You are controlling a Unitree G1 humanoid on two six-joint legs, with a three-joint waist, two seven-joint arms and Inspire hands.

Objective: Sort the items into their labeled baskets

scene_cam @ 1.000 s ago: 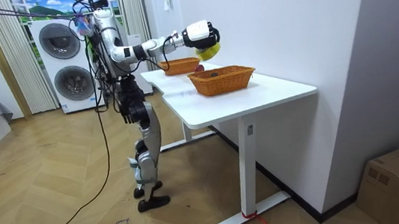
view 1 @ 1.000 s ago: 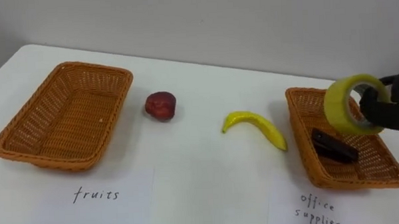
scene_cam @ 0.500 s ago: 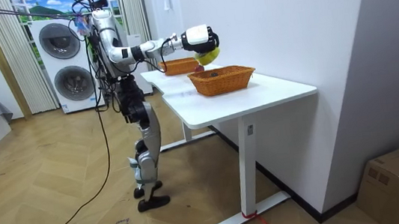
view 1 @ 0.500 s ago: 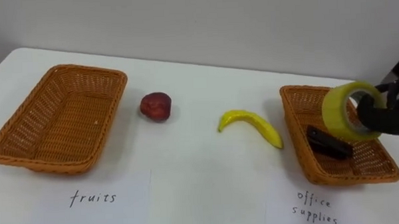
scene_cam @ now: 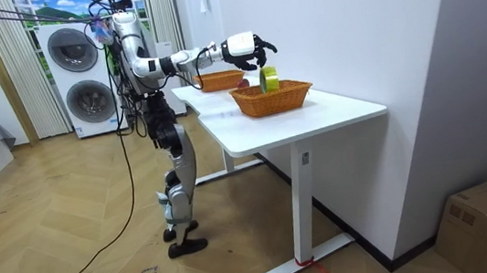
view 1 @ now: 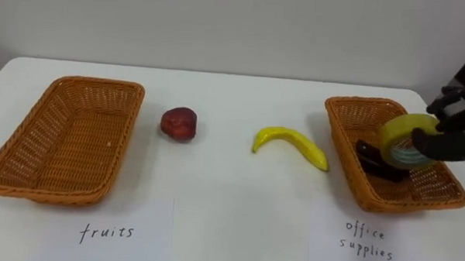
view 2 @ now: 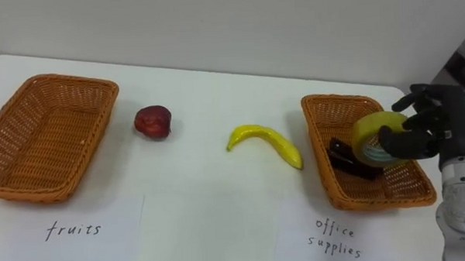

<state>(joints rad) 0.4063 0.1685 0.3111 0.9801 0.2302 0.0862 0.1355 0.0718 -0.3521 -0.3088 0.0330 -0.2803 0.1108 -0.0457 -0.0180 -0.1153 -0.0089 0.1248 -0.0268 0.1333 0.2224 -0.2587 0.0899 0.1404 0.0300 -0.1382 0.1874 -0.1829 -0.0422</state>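
hovering over the right basket (view 2: 319, 116), the right hand (view 2: 434, 127) has its fingers spread apart and is not clamped on anything. the yellow tape roll (view 2: 371, 139) stands on edge just below and beside it. in the eye views the thumb overlaps the roll's right edge; whether they touch, cannot tell. room view: the roll (scene_cam: 269, 80) sits lower than the hand (scene_cam: 247, 47), its bottom behind the basket rim (scene_cam: 288, 86). a black office item (view 2: 348, 161) lies in the same basket, partly behind the roll. the banana (view 2: 264, 141) lies on the tabletop (view 2: 212, 212) just left of that basket. the red fruit (view 2: 152, 120) lies near the left basket (view 2: 101, 112), outside it. a paper label lies in front of each basket. the robot stands at the tabletop's long side, right arm stretched out.
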